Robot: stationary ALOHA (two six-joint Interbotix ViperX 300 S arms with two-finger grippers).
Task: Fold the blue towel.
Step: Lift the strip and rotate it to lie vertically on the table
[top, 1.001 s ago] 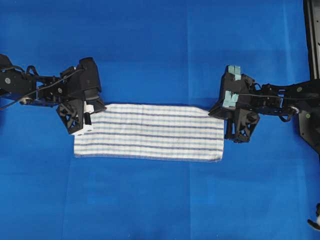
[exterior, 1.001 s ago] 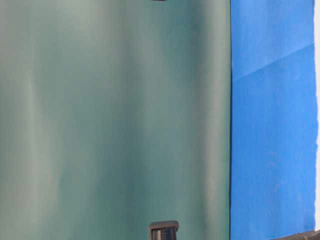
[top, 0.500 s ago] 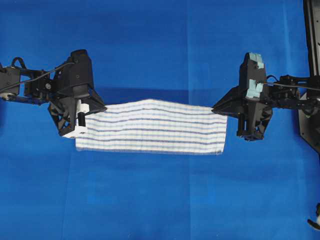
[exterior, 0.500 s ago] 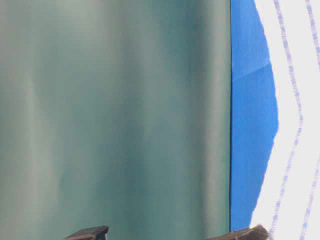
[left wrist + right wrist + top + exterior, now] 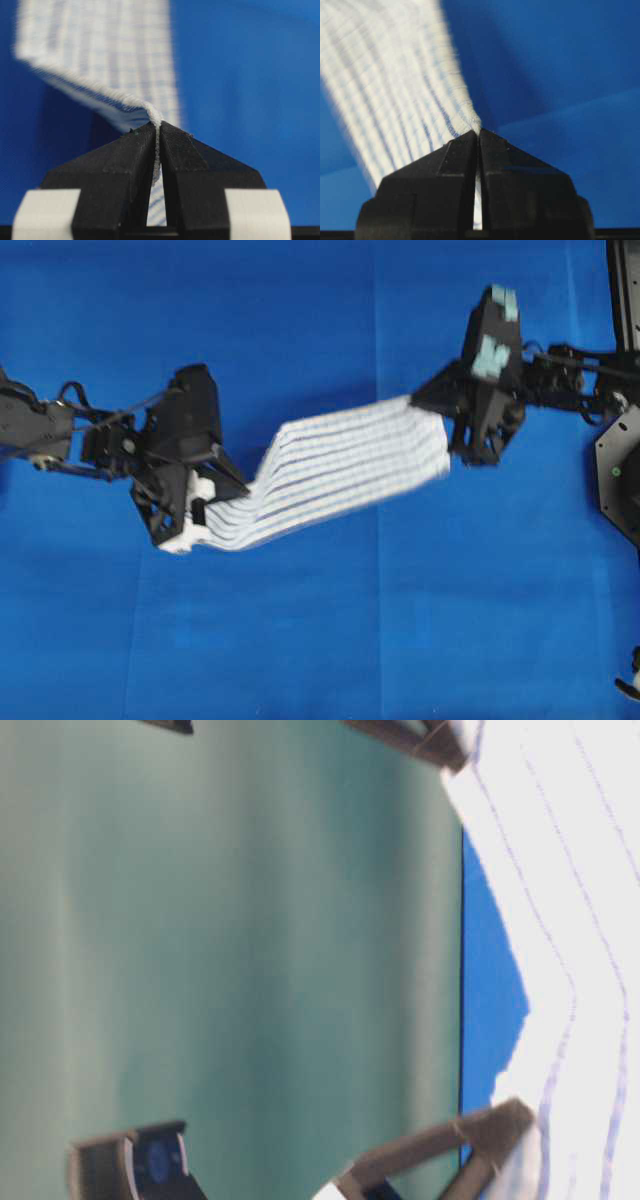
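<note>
Left gripper (image 5: 232,492) and right gripper (image 5: 425,398) clamped on blue-striped white towel (image 5: 335,468) corners, arms extended inward, towel stretched diagonally above table covering (image 5: 320,640).

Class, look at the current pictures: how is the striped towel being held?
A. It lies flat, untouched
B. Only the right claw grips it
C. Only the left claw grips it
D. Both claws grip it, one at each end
D: the left claw and right claw are each shut on an end of the blue towel, stretched between them.

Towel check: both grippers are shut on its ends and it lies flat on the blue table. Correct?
Not flat. The towel hangs stretched between the left gripper and right gripper, both shut on its ends, above the table; the overhead view shows this.
</note>
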